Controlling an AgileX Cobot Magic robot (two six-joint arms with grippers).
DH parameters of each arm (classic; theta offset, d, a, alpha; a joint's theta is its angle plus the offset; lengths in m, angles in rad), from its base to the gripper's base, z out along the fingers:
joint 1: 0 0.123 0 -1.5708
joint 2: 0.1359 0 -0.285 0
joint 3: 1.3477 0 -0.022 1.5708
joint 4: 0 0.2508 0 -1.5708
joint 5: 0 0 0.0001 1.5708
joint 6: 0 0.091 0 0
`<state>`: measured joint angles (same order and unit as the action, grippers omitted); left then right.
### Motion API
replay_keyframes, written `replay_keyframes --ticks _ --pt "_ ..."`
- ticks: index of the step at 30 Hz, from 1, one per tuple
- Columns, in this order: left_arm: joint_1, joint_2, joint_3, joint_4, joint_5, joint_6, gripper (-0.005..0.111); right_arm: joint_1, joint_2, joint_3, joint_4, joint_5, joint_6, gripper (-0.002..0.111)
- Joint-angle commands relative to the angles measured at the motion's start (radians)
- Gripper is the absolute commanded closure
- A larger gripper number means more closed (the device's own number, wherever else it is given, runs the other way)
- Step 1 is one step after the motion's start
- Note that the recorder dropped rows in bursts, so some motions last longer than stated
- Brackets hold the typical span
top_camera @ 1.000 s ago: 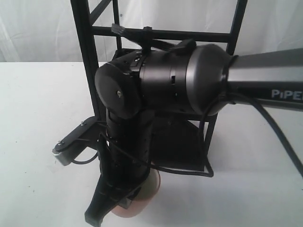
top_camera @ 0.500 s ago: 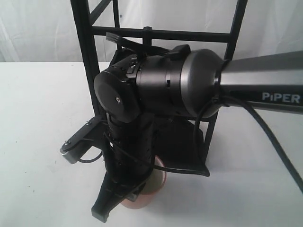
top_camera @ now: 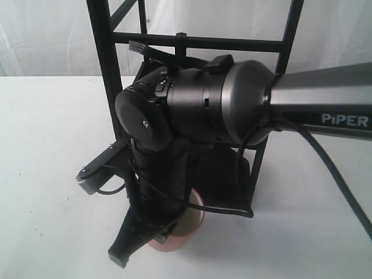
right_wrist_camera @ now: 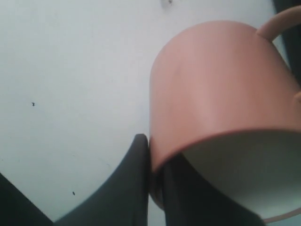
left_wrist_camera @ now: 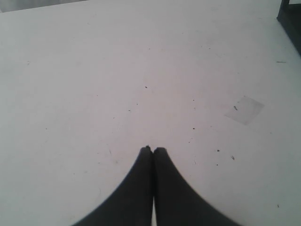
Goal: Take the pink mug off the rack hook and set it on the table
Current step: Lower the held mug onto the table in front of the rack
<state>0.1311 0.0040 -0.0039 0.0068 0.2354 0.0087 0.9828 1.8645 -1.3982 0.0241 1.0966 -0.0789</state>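
Observation:
The pink mug (top_camera: 187,225) (right_wrist_camera: 207,94) is low over the white table (top_camera: 46,145), in front of the black rack (top_camera: 102,70). I cannot tell whether its base touches the table. My right gripper (top_camera: 165,235) (right_wrist_camera: 157,160) is shut on the mug's wall, one finger outside and one inside the cream interior. The mug's loop handle (right_wrist_camera: 282,21) points away from the fingers. The rack's crossbar (top_camera: 232,42) shows, but the hook is hidden behind the right arm. My left gripper (left_wrist_camera: 153,149) is shut with nothing in it, over bare table (left_wrist_camera: 94,70), and is out of the exterior view.
The right arm's bulky wrist (top_camera: 197,104) covers most of the rack's middle and its dark lower shelf (top_camera: 224,180). A cable (top_camera: 325,168) trails from the arm. A rack corner (left_wrist_camera: 289,14) and a faint square patch (left_wrist_camera: 243,109) show in the left wrist view.
The right gripper and the pink mug have shifted slightly up and to the right in the exterior view, towards the rack. Most of that shift came early; it has nearly stopped.

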Motion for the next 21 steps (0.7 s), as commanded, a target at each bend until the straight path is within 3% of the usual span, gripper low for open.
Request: replay_keyframes --ticks 1,10,21 --pt "-0.003 -0.004 0.004 -0.001 -0.002 -0.009 0.107 -0.006 -0.002 -0.008 -0.006 -0.047 -0.008 0.108" --pt "-0.003 -0.004 0.004 -0.001 -0.002 -0.009 0.107 -0.006 -0.002 -0.008 0.0 -0.131 -0.008 0.108" --pt "-0.003 -0.004 0.004 -0.001 -0.002 -0.009 0.107 -0.006 0.022 -0.008 0.029 -0.004 -0.014 0.108"
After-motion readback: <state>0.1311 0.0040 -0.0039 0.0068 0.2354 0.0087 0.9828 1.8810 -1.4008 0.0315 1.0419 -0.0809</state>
